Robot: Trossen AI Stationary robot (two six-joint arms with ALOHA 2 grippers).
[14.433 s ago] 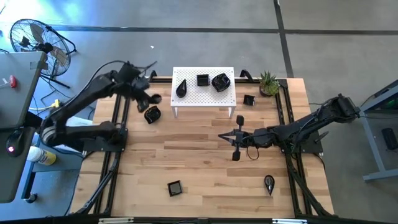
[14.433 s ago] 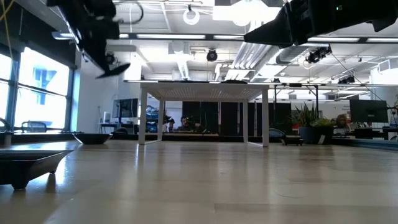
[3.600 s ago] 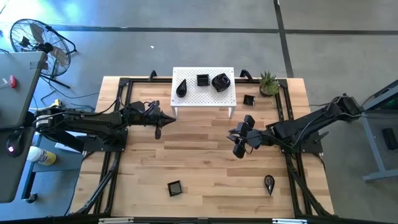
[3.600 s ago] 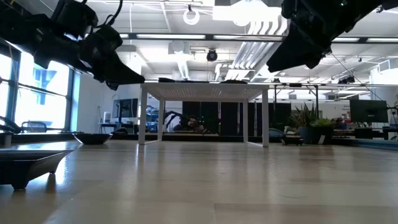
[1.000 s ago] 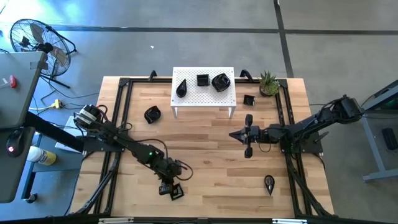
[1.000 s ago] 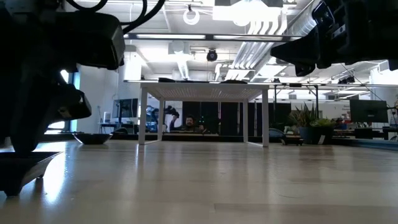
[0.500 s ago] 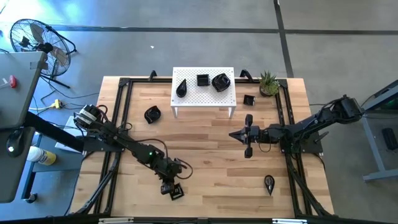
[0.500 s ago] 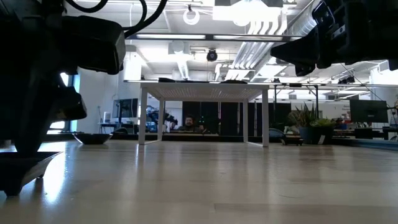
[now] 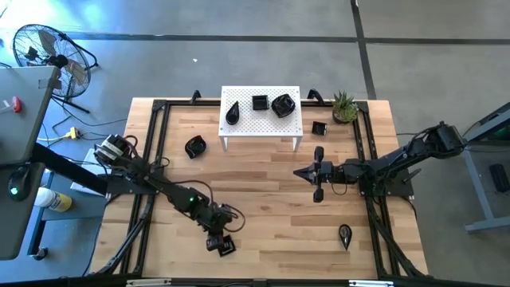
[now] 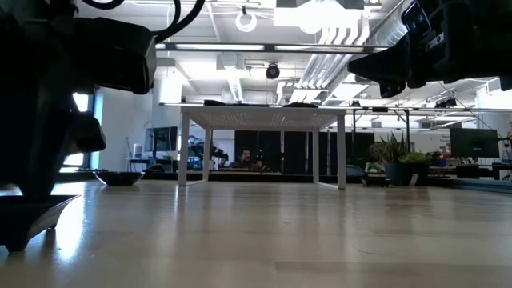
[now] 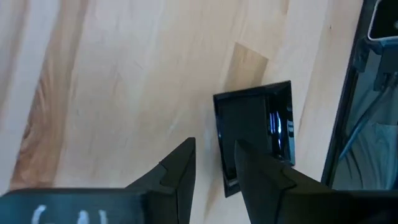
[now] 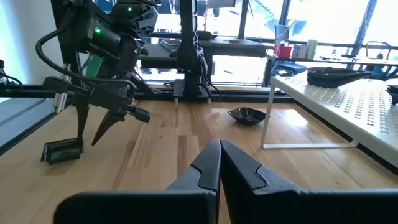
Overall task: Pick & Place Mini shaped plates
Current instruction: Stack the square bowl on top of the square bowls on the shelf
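The left gripper (image 9: 218,241) is positioned over the square mini plate (image 9: 225,246) at the near left of the table (image 9: 263,199). The right gripper (image 9: 318,171) is positioned mid-table, near side of the white perforated stand (image 9: 260,119) carrying three black plates.

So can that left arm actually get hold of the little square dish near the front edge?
Probably yes: the left end effector is open right over the square dish, one finger on each side of its rim, nothing between.

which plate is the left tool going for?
The square plate near the table's front edge, alone there. The left tool stands open right at it; the other loose plates lie far off.
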